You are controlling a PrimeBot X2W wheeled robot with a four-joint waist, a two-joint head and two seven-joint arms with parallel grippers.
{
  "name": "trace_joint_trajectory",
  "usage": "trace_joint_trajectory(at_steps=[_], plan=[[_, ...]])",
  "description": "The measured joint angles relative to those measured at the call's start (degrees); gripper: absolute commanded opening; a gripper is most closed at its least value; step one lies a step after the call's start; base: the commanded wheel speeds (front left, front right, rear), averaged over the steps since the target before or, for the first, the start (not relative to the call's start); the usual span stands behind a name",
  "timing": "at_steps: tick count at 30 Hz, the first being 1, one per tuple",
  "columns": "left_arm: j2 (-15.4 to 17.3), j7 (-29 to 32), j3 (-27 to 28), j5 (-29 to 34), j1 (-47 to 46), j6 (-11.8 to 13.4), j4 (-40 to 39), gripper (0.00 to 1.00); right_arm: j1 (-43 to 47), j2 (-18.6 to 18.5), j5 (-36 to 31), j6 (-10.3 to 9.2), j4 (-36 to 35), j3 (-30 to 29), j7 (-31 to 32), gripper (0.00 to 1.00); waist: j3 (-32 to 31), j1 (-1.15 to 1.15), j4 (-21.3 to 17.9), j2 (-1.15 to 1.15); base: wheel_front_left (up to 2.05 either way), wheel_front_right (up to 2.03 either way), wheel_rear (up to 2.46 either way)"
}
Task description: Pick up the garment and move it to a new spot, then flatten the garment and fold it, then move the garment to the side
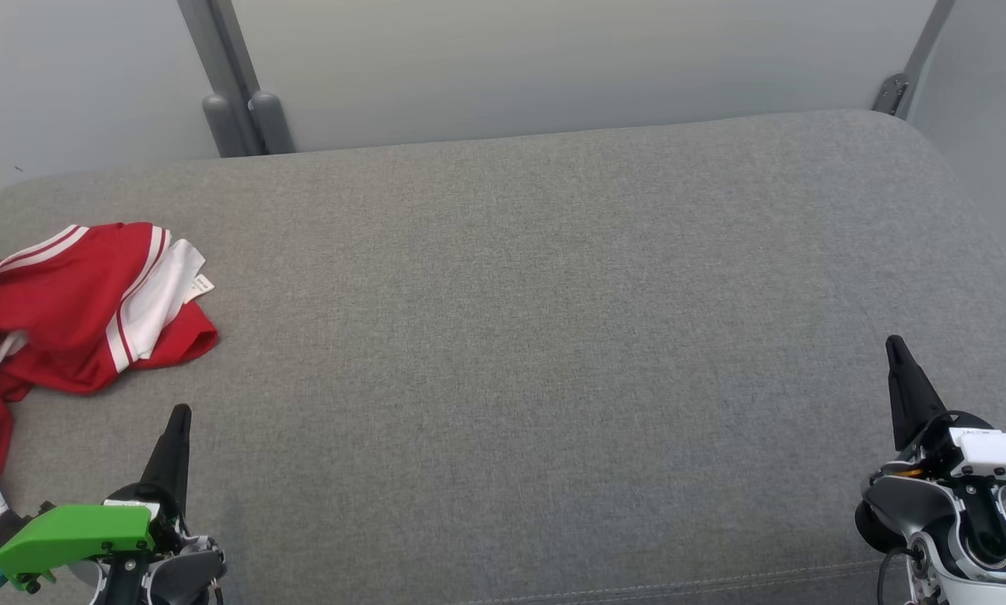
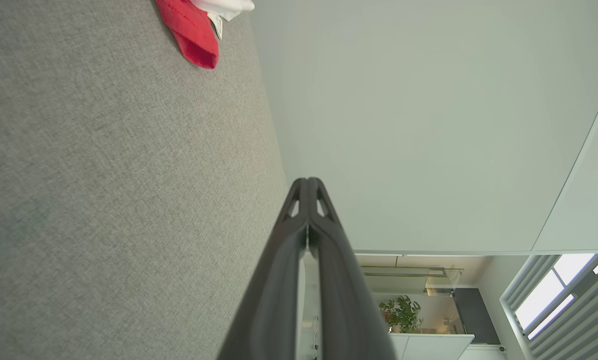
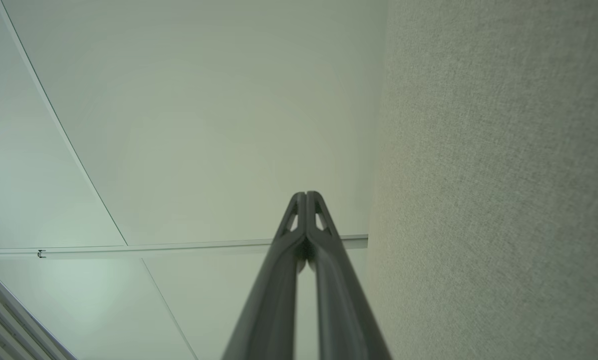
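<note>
The crumpled red-and-white garment (image 1: pixel 74 302) is seen on the grey worktop (image 1: pixel 553 336), close ahead of the left jaws and outward of their tips. The right jaws stand well apart from it. Both pairs are pressed together, empty. A red corner is pointed toward the right jaws; the heap's long axis cannot be told.

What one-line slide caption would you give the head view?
Crumpled red-and-white garment lies at the grey cushion's left edge; left tool and right tool, both shut and empty, sit near the front.
</note>
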Motion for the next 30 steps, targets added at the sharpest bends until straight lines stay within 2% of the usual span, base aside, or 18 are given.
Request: trace_joint_trajectory(at_steps=[30], plan=[[0.0, 0.0, 0.0, 0.0, 0.0, 0.0, 0.0, 0.0, 0.0, 0.0, -0.01, 0.0, 0.0, 0.0, 0.0, 0.0, 0.0, 0.0, 0.0, 0.0, 0.0, 0.0, 0.0]])
